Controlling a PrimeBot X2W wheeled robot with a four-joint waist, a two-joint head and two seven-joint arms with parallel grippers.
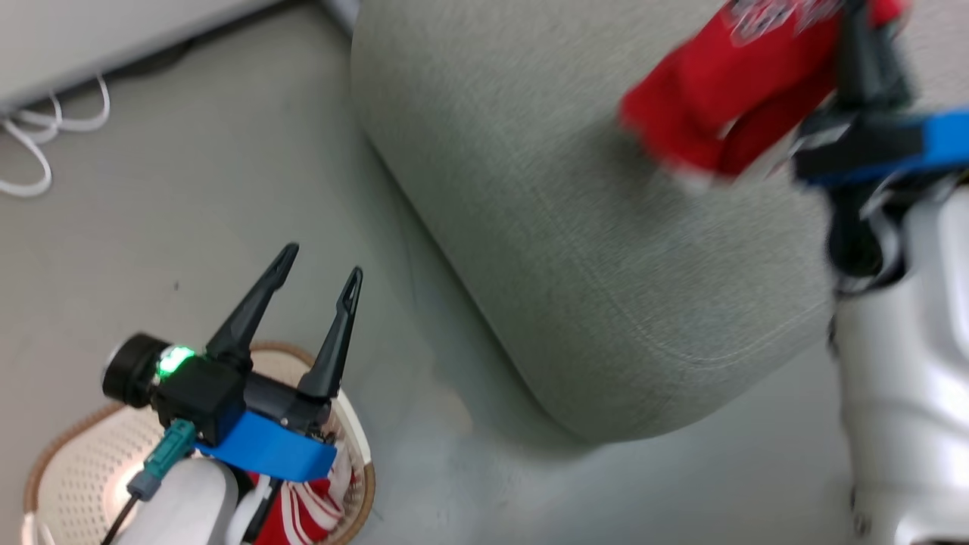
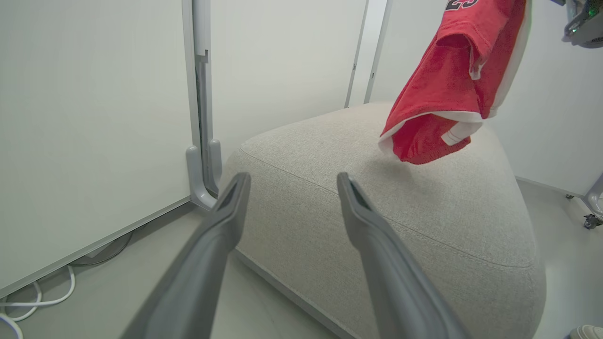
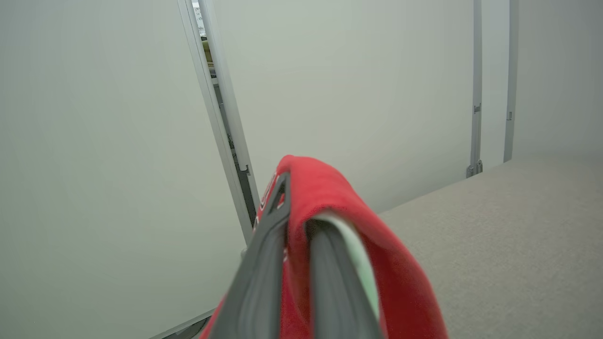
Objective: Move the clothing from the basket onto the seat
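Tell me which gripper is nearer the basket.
Left. The left gripper hangs open directly over the basket. The right gripper is far off over the seat, shut on a red garment.

I am logging the hanging garment as showing red with white trim and white-outlined lettering. The striped garment is showing red with white stripes. The basket is presenting cream, perforated, brown-rimmed. The seat is reading grey, woven. The left hand is showing black, blue-banded, green-lit.
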